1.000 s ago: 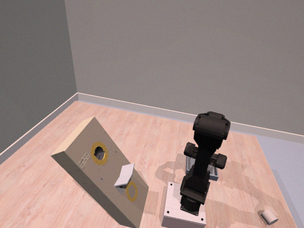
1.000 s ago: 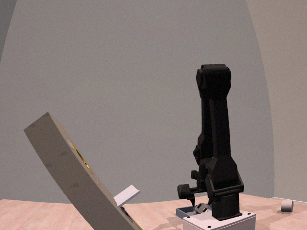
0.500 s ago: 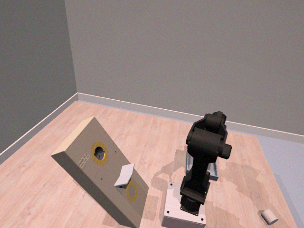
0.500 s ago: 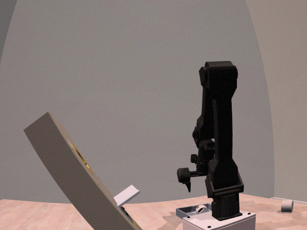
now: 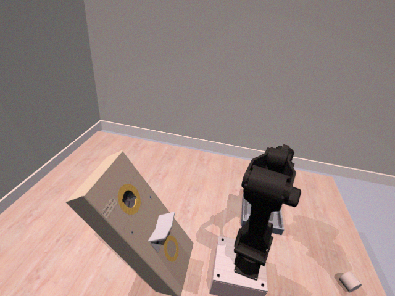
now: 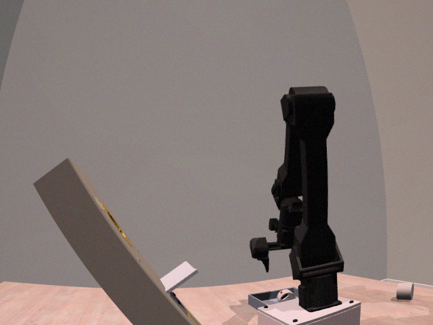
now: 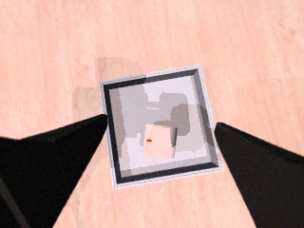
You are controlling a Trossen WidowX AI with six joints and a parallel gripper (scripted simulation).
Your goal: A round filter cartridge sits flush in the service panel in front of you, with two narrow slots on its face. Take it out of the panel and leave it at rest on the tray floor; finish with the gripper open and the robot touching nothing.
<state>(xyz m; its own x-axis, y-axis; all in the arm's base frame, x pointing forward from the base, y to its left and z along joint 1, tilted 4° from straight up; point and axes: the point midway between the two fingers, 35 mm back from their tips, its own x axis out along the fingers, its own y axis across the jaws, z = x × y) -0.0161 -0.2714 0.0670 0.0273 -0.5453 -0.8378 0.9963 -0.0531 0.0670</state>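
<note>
The pale round cartridge (image 6: 285, 295) (image 7: 161, 142) is inside the tray (image 5: 279, 230) (image 6: 254, 301) (image 7: 117, 161) and appears to lie on its side. Its red mark shows in the wrist view, and a dark slot on its face shows in the exterior view. My gripper (image 7: 161, 123) is wide open and empty above the tray, clear of the cartridge, with a finger toward each side of the tray. In the top view the arm hides the gripper and cartridge. The service panel (image 5: 146, 213) (image 6: 94, 244) has an open round socket (image 5: 129, 198) in a yellow ring.
A white flap (image 5: 162, 226) (image 6: 178, 276) sticks out from the sloping panel, near a second yellow ring (image 5: 171, 248). The arm's pale base (image 5: 239, 283) (image 6: 307, 315) stands just in front of the tray in the top view. Another pale cylinder (image 5: 350, 281) (image 6: 404, 291) lies on the floor at the right.
</note>
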